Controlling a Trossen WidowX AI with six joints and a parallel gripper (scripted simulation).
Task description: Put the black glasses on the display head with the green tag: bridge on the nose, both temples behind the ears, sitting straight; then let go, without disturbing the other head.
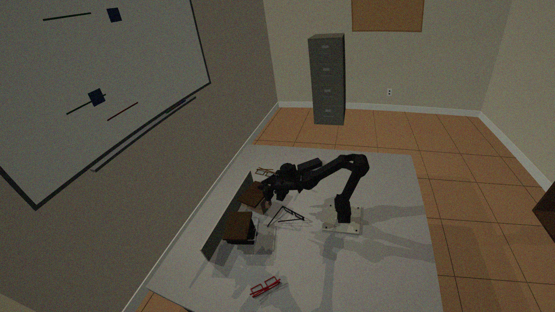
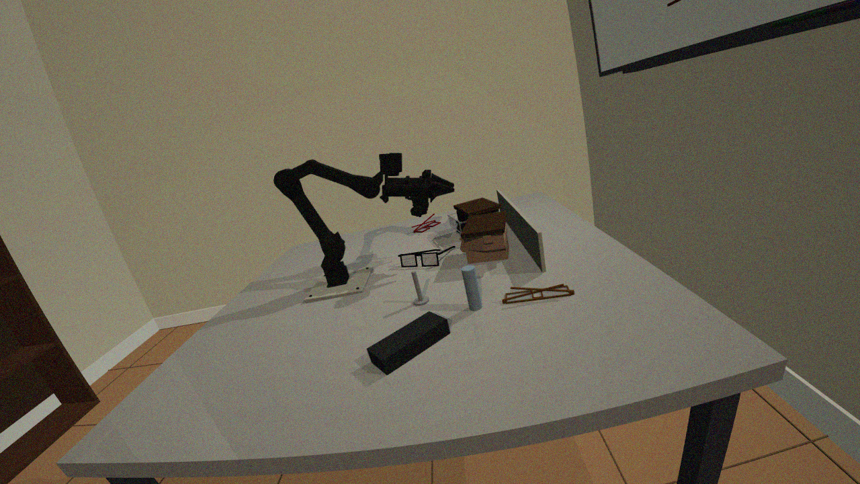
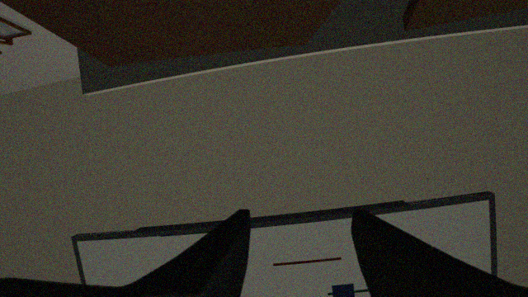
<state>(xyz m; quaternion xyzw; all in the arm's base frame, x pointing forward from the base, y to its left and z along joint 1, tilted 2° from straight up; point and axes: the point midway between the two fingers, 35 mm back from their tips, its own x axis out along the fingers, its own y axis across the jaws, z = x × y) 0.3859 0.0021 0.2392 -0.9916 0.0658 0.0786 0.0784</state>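
The black glasses [image 1: 293,212] [image 2: 418,254] rest on the table with temples spread, between the arm's base and the heads. One display head [image 1: 253,193] [image 2: 484,243] has a brown top and a lighter front. The other head [image 1: 238,225] [image 2: 476,206] is darker, with a pale thin frame at its front. Both show as brown shapes at the top of the wrist view. I cannot make out a green tag on either. My gripper [image 1: 265,190] [image 2: 453,187] [image 3: 300,220] is partly open and empty, pointing roughly level toward the wall, above the lighter-fronted head. It is well above the black glasses.
A grey upright panel [image 1: 212,242] [image 2: 521,231] [image 3: 92,74] stands behind the heads. Brown glasses [image 2: 537,294], a blue-grey cylinder [image 2: 471,288], a small post [image 2: 416,288] and a black box [image 2: 408,343] are on the lighter-fronted head's side. Red glasses [image 1: 265,288] lie beyond the darker head.
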